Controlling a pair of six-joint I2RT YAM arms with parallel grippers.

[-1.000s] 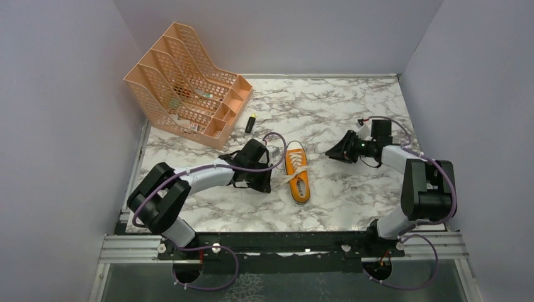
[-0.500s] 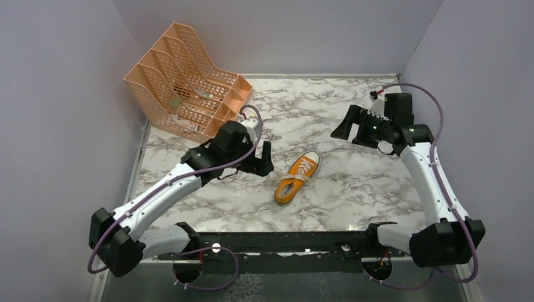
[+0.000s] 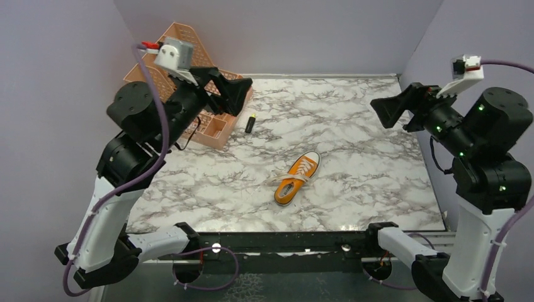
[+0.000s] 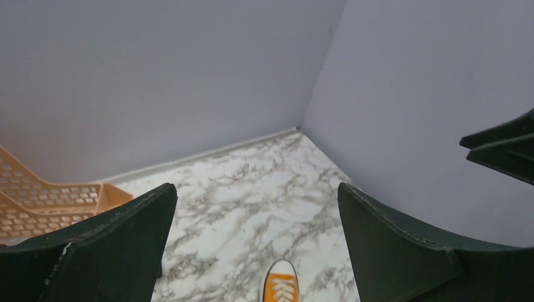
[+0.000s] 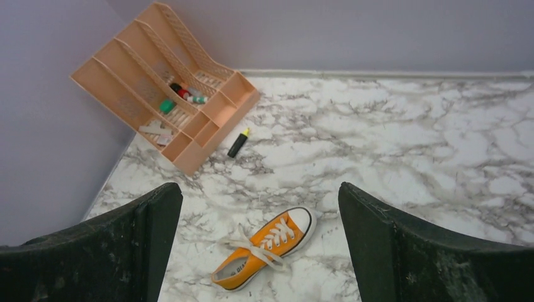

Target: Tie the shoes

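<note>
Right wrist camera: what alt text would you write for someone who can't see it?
An orange sneaker with white laces lies on a marble table, framed between the open black fingers of the right gripper. Farther back sit a peach desk organizer and a black marker beside it.

White links, black joints, mauve cables [image 3: 510, 62], black wedge-fingered left end effector [image 3: 242, 95] and right end effector [image 3: 386, 111].

Sneaker [image 5: 263, 250] is bright orange with white laces [image 5: 249, 245], a white toe cap [image 5: 303, 220] and sole edge. Surface [image 5: 409, 145] is white marble with grey veins, file rack [image 5: 217, 131] is peach, marker [image 5: 238, 143] is black with a yellow tip, and left tool [image 4: 258, 207] and right tool [image 5: 259, 204] are plain black.
</note>
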